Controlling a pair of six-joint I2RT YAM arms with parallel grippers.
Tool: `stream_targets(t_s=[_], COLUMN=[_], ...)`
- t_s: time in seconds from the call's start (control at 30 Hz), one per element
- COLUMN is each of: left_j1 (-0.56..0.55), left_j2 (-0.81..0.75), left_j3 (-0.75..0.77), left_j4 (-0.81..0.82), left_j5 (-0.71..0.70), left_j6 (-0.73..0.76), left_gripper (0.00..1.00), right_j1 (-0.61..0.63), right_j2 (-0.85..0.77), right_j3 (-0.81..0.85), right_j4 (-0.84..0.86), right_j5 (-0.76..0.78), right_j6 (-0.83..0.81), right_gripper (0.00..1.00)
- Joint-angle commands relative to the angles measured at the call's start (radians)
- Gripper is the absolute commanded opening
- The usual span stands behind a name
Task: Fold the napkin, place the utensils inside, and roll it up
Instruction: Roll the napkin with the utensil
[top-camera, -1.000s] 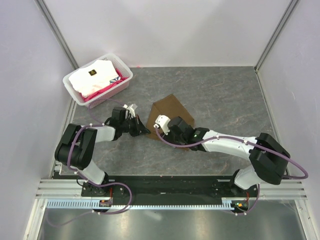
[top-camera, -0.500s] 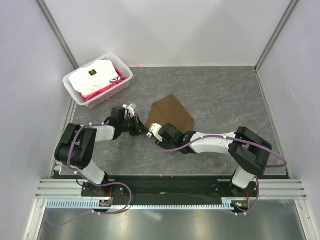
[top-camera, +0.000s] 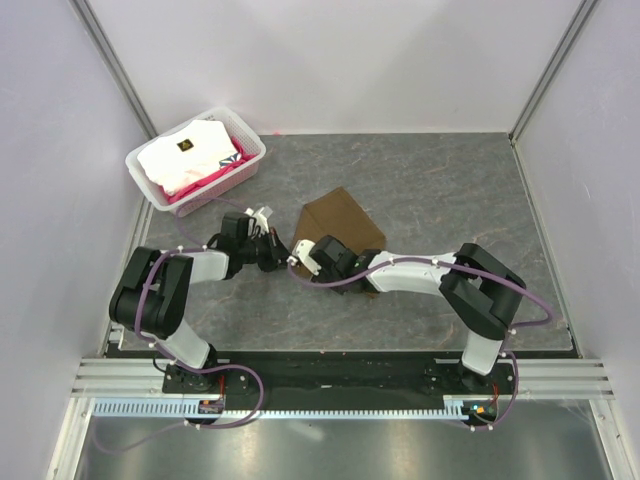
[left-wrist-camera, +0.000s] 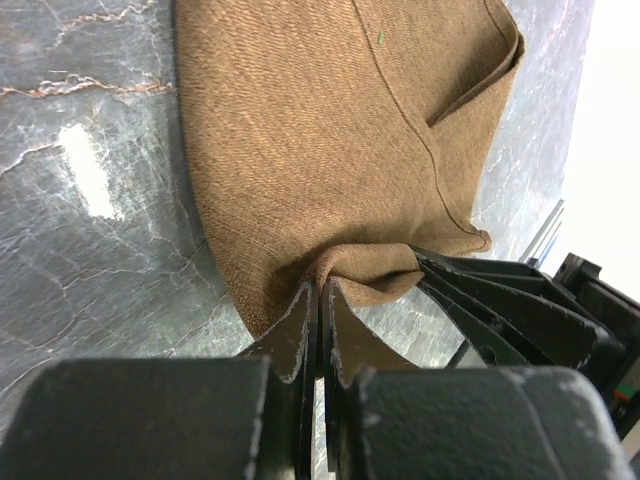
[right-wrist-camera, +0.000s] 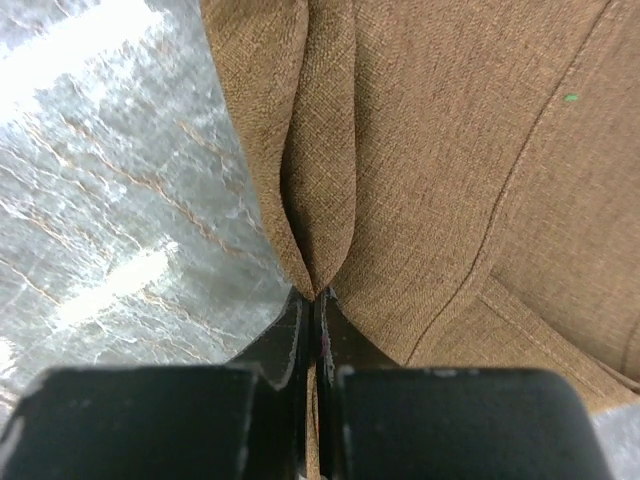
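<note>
Napkin, a brown woven cloth, lies already doubled over on the grey marbled table, near the centre and well apart from the white basket. It looks soft, light and limp, so it is best taken by a hem or corner. The left gripper and right gripper each pinch its near edge, closed tight on a pleat. No utensil shows.

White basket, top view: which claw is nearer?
Left, narrowly. The left claw pinches the napkin at its left edge, below-right of the basket; the right claw pinches the same edge just beyond it.
</note>
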Motion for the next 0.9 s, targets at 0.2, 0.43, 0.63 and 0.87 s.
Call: stream_targets(t_s=[0.2,0.43,0.63,0.87], left_j1=[0.041,0.04,0.04,0.04], left_j2=[-0.155,-0.304,-0.381,-0.352], left_j3=[-0.023,-0.106,-0.172,-0.212], left_j4=[0.01,-0.014,-0.002,0.061], left_j5=[-0.042,-0.124,-0.127,-0.055], left_j6=[-0.019,0.042,0.074,0.065], left_gripper=[0.42,0.66,0.72,0.79], right_j1=[-0.108,-0.181,-0.246,-0.325], right_j2=[0.066,0.096,0.139,0.24], right_j3=[0.109,0.192,0.261,0.327], right_j4=[-0.196,-0.29,-0.359,-0.424], right_j5=[-0.429,-0.602,-0.768,-0.917], right_j6=[0.03,0.033,0.024,-0.007], right_gripper=[0.0,0.0,0.0,0.0])
